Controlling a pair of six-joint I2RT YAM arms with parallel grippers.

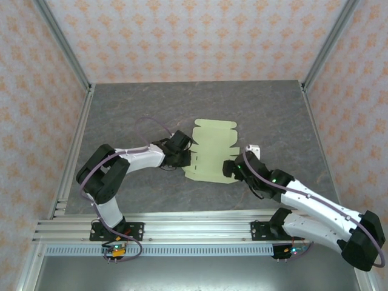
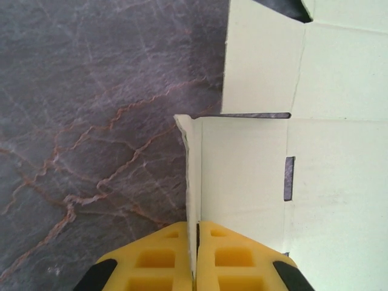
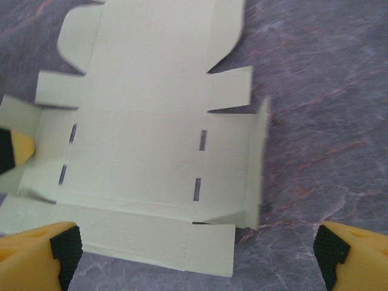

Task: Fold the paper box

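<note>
table (image 1: 133, 115): grey marbled surface, walled on three sides by patterned panels. my two arms reach in from the near edge.

paper box (image 1: 212, 151): pale yellow-green card, lying mostly flat as an unfolded die-cut sheet at the middle of the table, between my two grippers. scalloped tabs sit on its far edge, and square flaps project from its sides.

right gripper (image 3: 198, 253): fingers spread wide, hovering at the sheet's near right corner. the black pads stand apart on either side of the near flap, with nothing between them.

left gripper (image 2: 197, 227): yellow fingers pressed together, pinching the narrow left side strip (image 2: 193, 176) of the sheet. that strip stands upright off the table while the panel beside it lies flat.

right side strip (image 3: 257, 160): appears tilted up from the table; the right wrist view is blurred here.

slots (image 3: 202, 140): short dark cuts in pairs along both side creases of the centre panel.
</note>
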